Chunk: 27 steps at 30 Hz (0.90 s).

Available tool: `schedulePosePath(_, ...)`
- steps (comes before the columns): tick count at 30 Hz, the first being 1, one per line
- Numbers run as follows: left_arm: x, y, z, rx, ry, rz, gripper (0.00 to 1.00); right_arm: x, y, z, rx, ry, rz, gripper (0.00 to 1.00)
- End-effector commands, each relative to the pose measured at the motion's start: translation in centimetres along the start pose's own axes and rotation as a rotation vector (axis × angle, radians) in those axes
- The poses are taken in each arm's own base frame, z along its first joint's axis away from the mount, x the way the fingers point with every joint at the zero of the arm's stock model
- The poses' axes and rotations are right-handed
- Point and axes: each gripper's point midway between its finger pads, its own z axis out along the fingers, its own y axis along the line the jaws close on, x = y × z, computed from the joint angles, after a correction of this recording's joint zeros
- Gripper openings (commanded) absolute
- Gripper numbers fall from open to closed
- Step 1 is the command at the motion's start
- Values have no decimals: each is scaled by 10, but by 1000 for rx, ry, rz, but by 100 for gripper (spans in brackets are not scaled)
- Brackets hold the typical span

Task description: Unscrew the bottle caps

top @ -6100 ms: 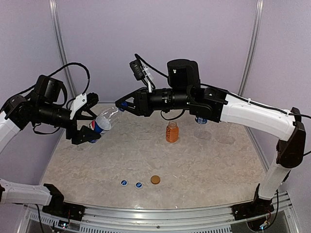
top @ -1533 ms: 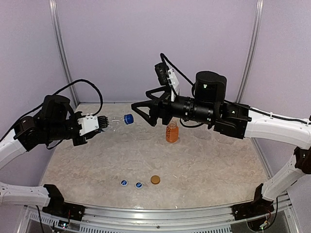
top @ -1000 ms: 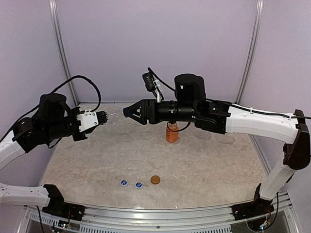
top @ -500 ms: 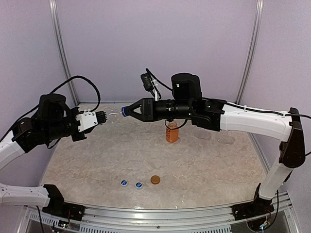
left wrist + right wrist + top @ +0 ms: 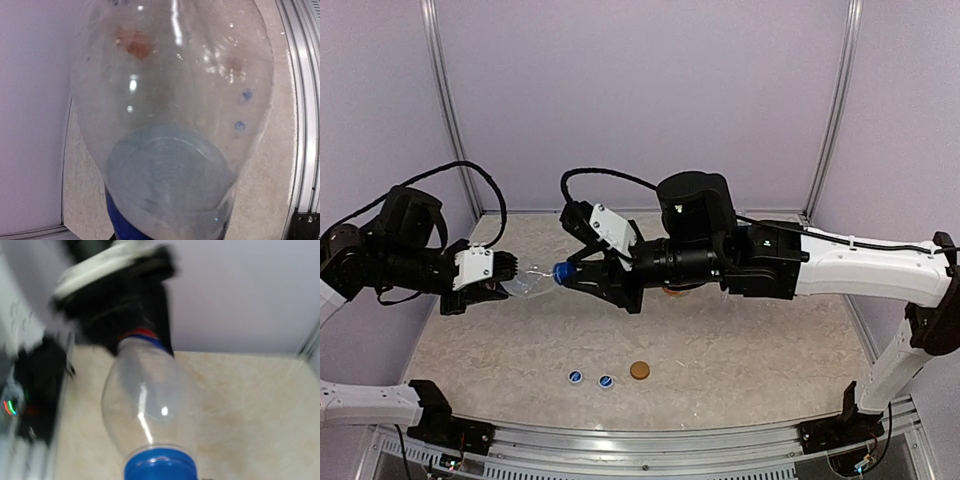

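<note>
The left gripper (image 5: 498, 283), at the left of the scene and raised above the table (image 5: 770, 350), has its jaws closed on the lower body of a clear bottle (image 5: 532, 283), which it holds roughly level with the neck pointing right. In the right wrist view a red and blue band shows on the bottle where the black fingers (image 5: 150, 300) clasp it. The bottle's blue cap (image 5: 561, 272) is on the neck. The right gripper (image 5: 578, 273) meets it from the right with a finger on either side, but whether the jaws press on the cap cannot be told. Near the front of the table lie three loose caps in a row: a blue cap (image 5: 575, 377), a second blue cap (image 5: 606, 381) and a golden-brown cap (image 5: 639, 370). Farther back, a sliver of the orange juice bottle (image 5: 672, 291) shows beneath the right arm.
</note>
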Motion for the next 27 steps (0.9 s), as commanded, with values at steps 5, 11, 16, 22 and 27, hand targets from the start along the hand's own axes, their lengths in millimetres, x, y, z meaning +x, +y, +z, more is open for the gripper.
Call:
schedulePosePath(5,5,-77,-11,385,-11,1,22,55,45,-10,134,250,-958,0)
schedulePosePath(11,16,-86,-7,406,25,39,22,42,43,-20,337,330,-1372,0)
schedulePosePath(16,23,-91,-4,419,45,50,22,30,49,-24,455,315,-1651,0)
schedulePosePath(22,28,-94,-4,416,54,53,22,25,56,-22,462,293,-1679,0)
schedulePosePath(27,17,-85,-4,373,8,38,21,19,67,-20,415,199,-1557,0)
